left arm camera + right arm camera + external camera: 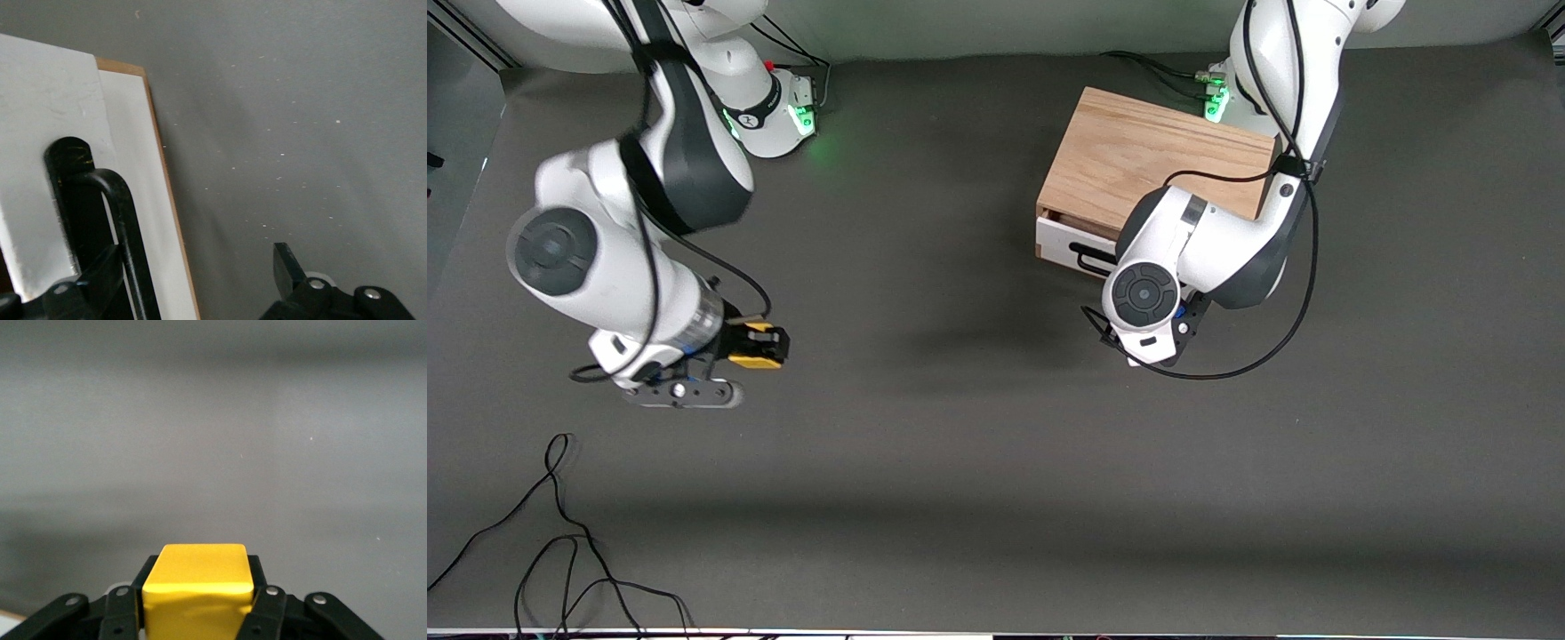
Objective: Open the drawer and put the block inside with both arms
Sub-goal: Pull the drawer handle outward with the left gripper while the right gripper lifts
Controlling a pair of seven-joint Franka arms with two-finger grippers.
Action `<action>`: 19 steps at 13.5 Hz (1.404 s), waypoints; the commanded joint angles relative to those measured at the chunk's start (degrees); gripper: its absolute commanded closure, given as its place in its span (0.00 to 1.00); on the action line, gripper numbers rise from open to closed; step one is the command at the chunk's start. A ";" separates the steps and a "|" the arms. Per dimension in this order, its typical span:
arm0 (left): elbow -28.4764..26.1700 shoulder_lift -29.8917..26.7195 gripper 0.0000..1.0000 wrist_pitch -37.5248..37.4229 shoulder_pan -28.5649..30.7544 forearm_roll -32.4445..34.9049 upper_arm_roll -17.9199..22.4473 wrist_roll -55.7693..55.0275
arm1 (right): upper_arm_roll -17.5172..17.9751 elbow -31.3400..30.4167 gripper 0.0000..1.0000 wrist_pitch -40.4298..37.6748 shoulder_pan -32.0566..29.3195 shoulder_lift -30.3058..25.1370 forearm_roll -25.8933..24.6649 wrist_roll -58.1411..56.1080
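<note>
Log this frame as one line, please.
right gripper: shut on block, over bare table | left gripper: open at drawer handle | drawer: barely open

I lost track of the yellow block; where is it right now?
The block sits gripped in the right gripper, over the bare mat toward the right arm's end of the table, well away from the drawer.
</note>
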 commanded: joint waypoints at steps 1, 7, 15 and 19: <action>0.40 -0.30 0.00 3.65 -0.21 0.54 0.17 -0.67 | -0.89 2.06 0.76 -4.93 0.21 -2.59 0.99 -0.14; 0.57 -0.47 0.00 9.01 -0.12 0.80 0.17 -0.58 | -9.40 1.53 0.76 -13.81 0.21 -8.83 1.08 -5.48; 3.12 -0.47 0.00 17.01 0.14 0.89 0.25 0.04 | -16.88 -6.55 0.76 -12.24 0.38 -14.64 0.99 -12.09; 3.21 -0.65 0.00 10.38 0.15 0.98 0.25 0.82 | -18.99 -9.89 0.78 -10.83 0.47 -17.10 0.99 -12.09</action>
